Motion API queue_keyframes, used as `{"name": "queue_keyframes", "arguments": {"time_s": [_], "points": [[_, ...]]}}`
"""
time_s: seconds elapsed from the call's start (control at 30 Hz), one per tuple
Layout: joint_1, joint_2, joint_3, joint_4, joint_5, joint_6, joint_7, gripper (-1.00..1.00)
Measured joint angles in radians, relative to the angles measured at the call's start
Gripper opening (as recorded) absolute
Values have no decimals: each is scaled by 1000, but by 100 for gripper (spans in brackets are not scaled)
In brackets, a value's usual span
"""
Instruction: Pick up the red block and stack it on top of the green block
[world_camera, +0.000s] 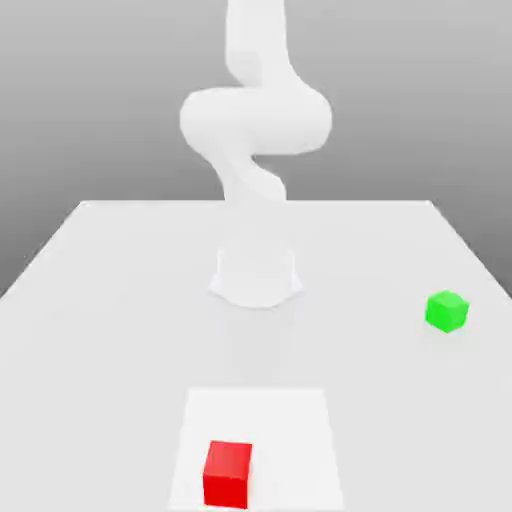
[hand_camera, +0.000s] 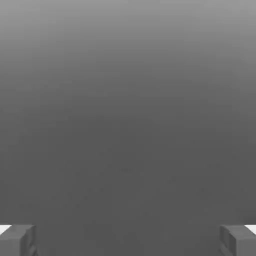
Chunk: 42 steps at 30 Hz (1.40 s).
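Nothing done yet, I judge. Red block (world_camera: 228, 473) bottom centre of exterior view, green block (world_camera: 446, 311) right, well apart. Gripper (hand_camera: 128, 240) spread wide, empty. Pick and stack remain.

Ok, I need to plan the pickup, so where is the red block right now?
In the exterior view the red block sits on the table near the bottom edge, just left of centre, on a paler square patch, far from the green block at the right.
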Motion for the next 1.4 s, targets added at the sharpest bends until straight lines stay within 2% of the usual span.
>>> {"name": "queue_keyframes", "arguments": {"time_s": [0.8,0.97,1.0,1.23,1.4], "points": [[-44,876,-15,-165,7,342,22,0],[-47,1057,-12,-148,15,479,18,0],[-48,1082,-11,-145,16,500,17,-100],[-49,1082,-10,-145,14,501,18,-100],[-46,931,-7,-170,11,375,16,-100]]}}
